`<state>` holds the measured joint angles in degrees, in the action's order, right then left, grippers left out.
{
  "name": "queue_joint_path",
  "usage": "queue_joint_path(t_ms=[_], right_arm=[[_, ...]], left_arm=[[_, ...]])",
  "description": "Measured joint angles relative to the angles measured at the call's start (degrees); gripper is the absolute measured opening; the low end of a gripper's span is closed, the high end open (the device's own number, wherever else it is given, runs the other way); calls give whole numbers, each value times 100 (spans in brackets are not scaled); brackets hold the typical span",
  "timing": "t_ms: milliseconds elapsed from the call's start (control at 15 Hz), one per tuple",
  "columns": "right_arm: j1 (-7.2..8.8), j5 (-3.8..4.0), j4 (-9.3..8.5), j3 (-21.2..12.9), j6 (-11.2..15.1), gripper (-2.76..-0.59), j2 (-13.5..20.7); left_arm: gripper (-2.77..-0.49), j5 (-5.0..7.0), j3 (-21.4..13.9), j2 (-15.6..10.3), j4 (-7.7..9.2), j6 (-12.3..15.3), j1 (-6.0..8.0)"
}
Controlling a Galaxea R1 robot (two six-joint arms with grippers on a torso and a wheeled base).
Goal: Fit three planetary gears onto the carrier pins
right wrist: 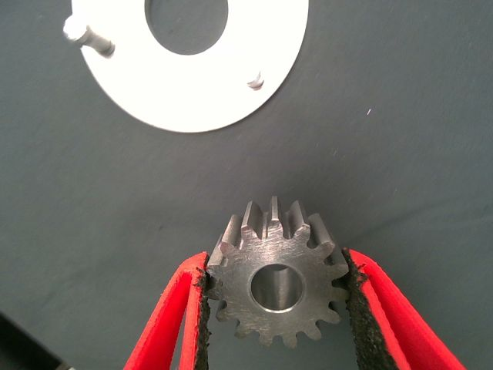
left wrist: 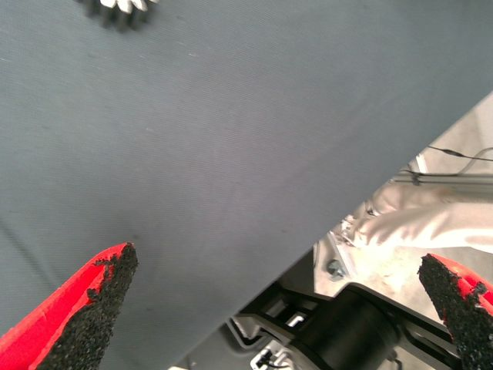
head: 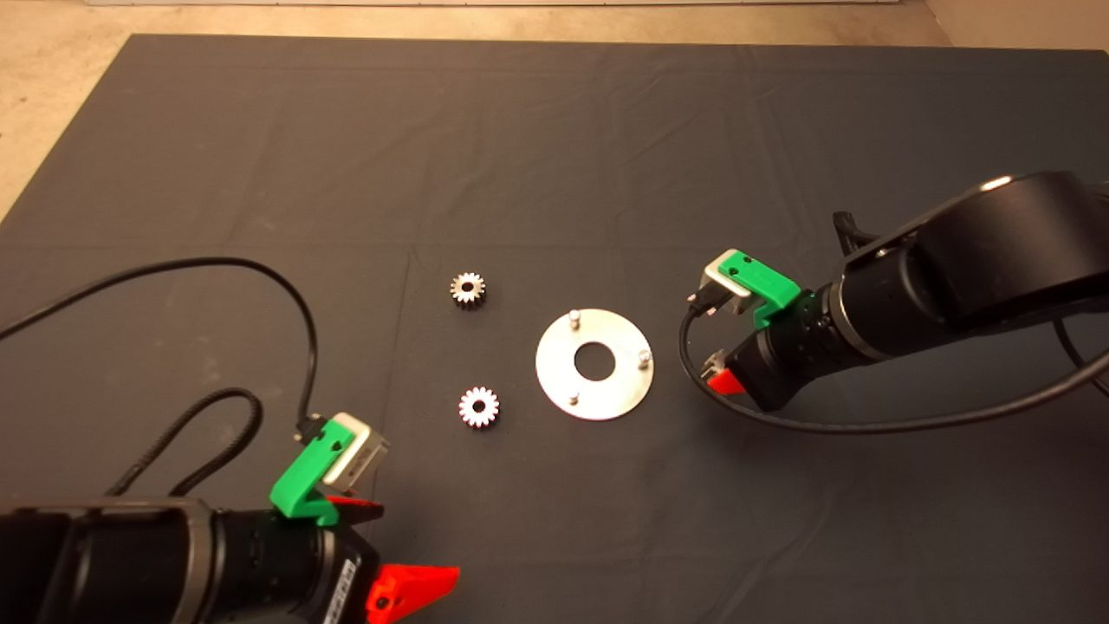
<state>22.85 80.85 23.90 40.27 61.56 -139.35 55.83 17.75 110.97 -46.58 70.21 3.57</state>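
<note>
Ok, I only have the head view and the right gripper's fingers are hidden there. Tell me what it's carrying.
Observer: The right gripper is shut on one planetary gear, clamped by its teeth between both pads.
Operator: Give me the bore's direction.
Observer: It faces the wrist camera, open and unblocked.
Operator: Now report the left gripper.
Observer: The left gripper is open, parked at the mat's near edge, holding nothing.
Operator: Say where the held gear sits relative to the disc.
Observer: Beside the disc, not yet over any carrier pin.

Head view looks down over the mat (head: pixel 554 156); right wrist view shares its disc (right wrist: pixel 192 85) closely.
</note>
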Motion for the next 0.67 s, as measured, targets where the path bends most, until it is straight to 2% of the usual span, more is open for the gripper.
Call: queue_joint_path(t_ms=[67, 133, 267, 333, 600, 667], right_arm=[[-17, 43, 4, 220, -127, -240, -171], [-16, 38, 4, 374, -261, -240, -354], [-17, -28, 2, 504, -340, -241, -636], [-30, -30, 2, 543, -346, -240, -679], [-80, 66, 2, 633, -374, -241, -737], [-80, 125, 1, 633, -420, -241, -753]], left_arm=[[-62, 45, 0, 0, 0, 0, 11], [-62, 85, 0, 0, 2, 0, 11], [-62, 113, 0, -4, 2, 5, 11], [-62, 113, 0, -2, 0, 5, 11], [-62, 113, 0, 0, 2, 9, 11], [-62, 116, 0, 0, 0, 9, 11]])
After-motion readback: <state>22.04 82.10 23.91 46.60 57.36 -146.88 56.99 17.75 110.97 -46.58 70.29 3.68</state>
